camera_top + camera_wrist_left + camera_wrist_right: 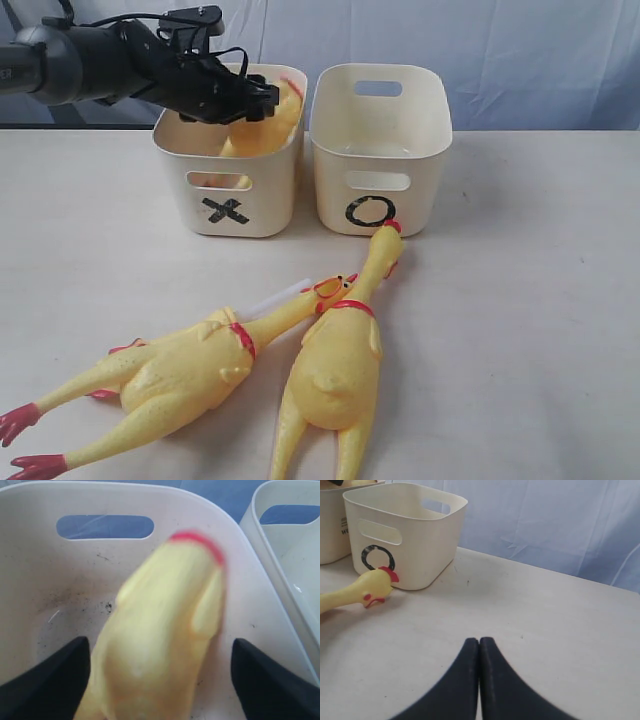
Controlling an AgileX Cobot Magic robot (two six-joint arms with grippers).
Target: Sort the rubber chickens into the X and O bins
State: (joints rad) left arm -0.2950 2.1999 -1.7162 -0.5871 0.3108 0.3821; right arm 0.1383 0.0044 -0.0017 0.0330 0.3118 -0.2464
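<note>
The headless yellow chicken body (pixel 160 630), red collar at its end, lies blurred in the X bin (pixel 50 580). My left gripper (pixel 160 642) is open around it, with a gap at each finger. From outside, this gripper (pixel 255 100) hovers over the X bin (pixel 180 195), where the body (pixel 275 125) leans. Two whole chickens lie on the table: one (pixel 180 375) on the left, and one (pixel 335 365) whose head touches the O bin (pixel 425 190). A white tube (pixel 272 298) peeks from behind the left chicken's neck. My right gripper (pixel 479 641) is shut, holding nothing, above bare table.
The O bin (pixel 420 545) holds nothing that I can see. A chicken head (pixel 375 587) rests against its marked wall. A blue cloth backdrop (pixel 560 525) hangs behind the table. The table's far edge runs behind both bins.
</note>
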